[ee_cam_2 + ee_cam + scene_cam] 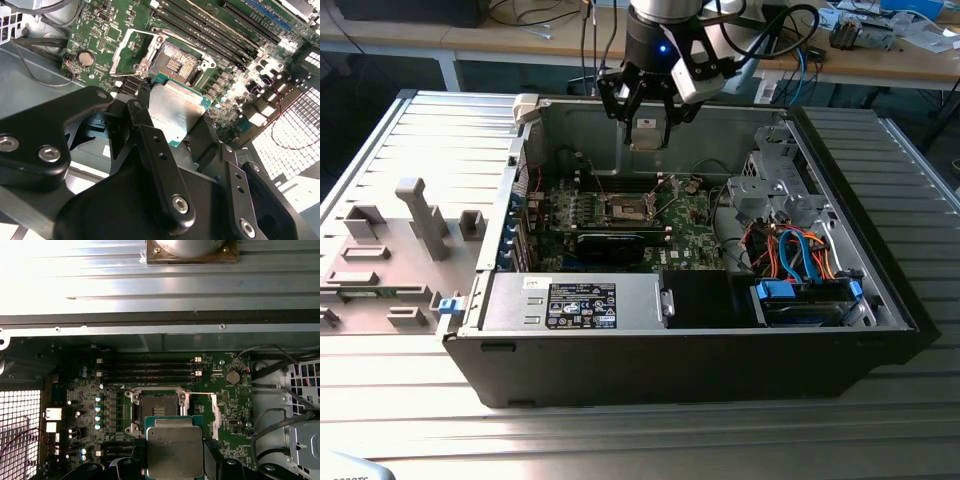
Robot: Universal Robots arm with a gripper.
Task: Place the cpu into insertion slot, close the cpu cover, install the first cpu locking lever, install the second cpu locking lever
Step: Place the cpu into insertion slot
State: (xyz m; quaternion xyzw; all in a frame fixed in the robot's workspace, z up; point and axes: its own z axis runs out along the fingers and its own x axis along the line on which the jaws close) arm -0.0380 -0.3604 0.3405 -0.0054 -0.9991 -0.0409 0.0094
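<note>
Above the green board (227, 410) inside the open computer case (700, 360), I have the gripper (647, 128) with its two black fingers (150, 145) pinching the cpu (174, 107) by its sides, and the chip hangs flat in the air, touching nothing else. Down below it, the insertion slot (159, 405) is bare and the cpu cover (118, 47) is flipped open beside it. So I think none of the four jobs is done yet: the chip is not in, the cover is not shut, and nothing is locked down.
</note>
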